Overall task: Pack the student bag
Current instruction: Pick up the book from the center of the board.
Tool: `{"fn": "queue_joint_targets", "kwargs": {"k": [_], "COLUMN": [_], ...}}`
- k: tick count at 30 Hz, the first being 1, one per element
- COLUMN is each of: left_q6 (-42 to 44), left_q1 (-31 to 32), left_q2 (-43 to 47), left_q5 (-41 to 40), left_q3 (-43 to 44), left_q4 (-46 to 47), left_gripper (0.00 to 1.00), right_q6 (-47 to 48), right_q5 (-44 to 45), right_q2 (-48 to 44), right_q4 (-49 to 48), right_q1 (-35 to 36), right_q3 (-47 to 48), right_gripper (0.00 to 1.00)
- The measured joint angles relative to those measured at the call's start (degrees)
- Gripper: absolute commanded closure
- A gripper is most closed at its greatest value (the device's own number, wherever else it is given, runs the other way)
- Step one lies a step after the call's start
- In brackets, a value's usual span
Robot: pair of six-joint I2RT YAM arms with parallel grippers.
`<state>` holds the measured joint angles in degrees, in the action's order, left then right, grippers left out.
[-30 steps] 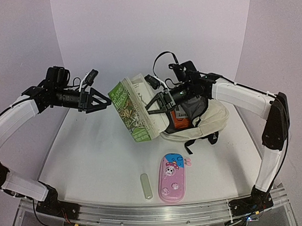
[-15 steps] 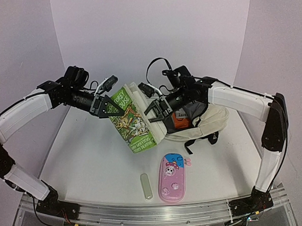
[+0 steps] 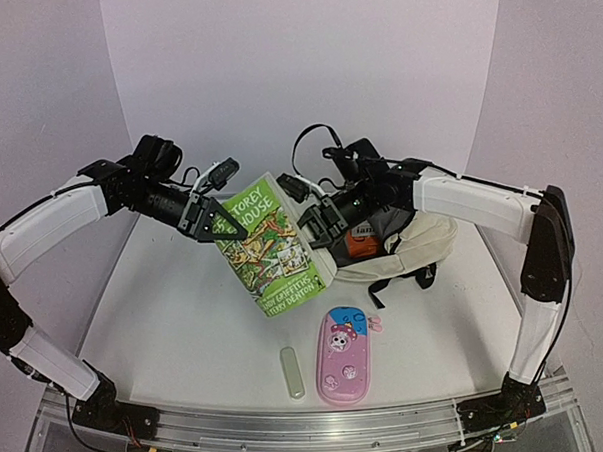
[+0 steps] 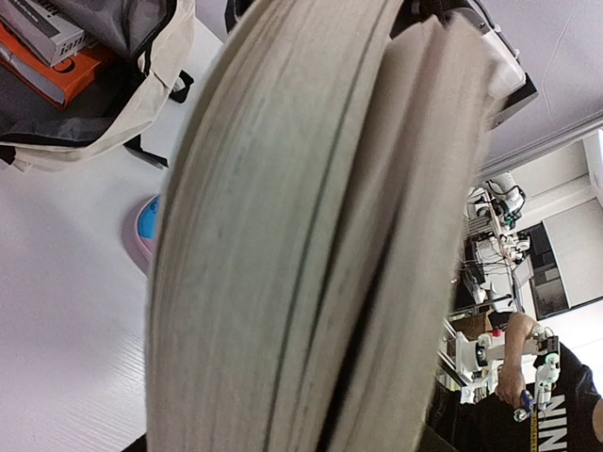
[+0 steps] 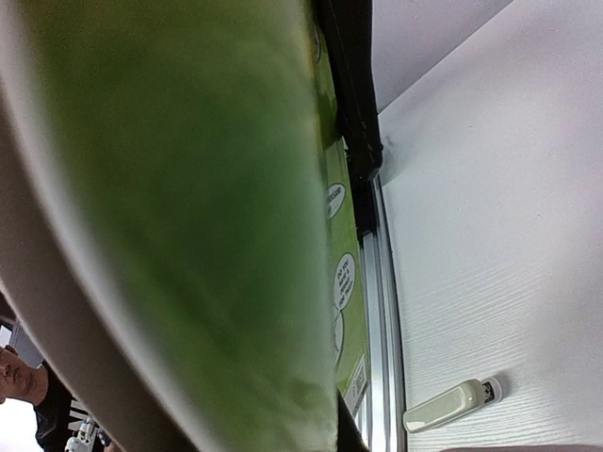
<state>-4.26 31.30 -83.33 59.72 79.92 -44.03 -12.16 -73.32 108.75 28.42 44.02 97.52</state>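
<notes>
Above the table point(image 3: 165, 312), the right claw point(image 3: 314, 223) grips the book point(image 3: 273, 252) beside the bag point(image 3: 427, 243); the left claw point(image 3: 221, 221) grips it too.

The book point(image 3: 273, 249) has a glossy green printed cover. Its page block point(image 4: 301, 235) is matt off-white paper, finely ridged along the edge. At the back, just right of centre, the student bag point(image 3: 434, 238) is soft, matt cream cloth with a smoother grey lining point(image 4: 122, 19). The tabletop point(image 3: 166, 322) is white, matt and faintly grained. Nearer, the pink pencil case point(image 3: 344, 362) looks smooth and slightly shiny. The near rail point(image 3: 290, 427) is brushed metal. The left claw point(image 3: 221, 217) and right claw point(image 3: 316, 220) look like matt black plastic.
</notes>
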Motion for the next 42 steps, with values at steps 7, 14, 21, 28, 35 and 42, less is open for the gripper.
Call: {"fn": "queue_joint_targets", "kwargs": {"k": [7,14,21,28,35,42], "left_q6": [-0.64,-6.10,-19.24,-37.21,-49.68,-58.80], "left_q1": [0.26,1.21,-2.24,-8.62,-8.73,-8.71], "left_q2": [0.02,0.23,2.72,9.05,9.46,9.14], "left_q5": [2.11,1.60,-4.01,-16.12,-22.07,-22.31], "left_q3": [-0.36,-3.58,-11.63,-22.69,-26.52,-29.60], "left_q4": [1.73,10.85,26.49,49.04,65.61,78.61], "left_gripper": [0.79,0.89,0.91,0.97,0.97,0.97], "right_q6": [-0.21,-1.47,-3.68,-7.22,-11.06,-11.35], "right_q5": [1.37,7.31,19.05,22.10,21.24,21.42], "right_q2": [0.05,1.39,0.34,-5.68,-8.81,-7.56], "right_q4": [-0.12,-0.24,-1.43,-4.69,-11.41,-12.78], "right_q1": [-0.87,-6.91,-17.19,-20.23,-14.18,-8.89], "right_q3": [-0.02,5.23,8.98,2.87,-2.41,-1.41], "right_gripper": [0.54,0.09,0.02,0.02,0.02,0.02]}}
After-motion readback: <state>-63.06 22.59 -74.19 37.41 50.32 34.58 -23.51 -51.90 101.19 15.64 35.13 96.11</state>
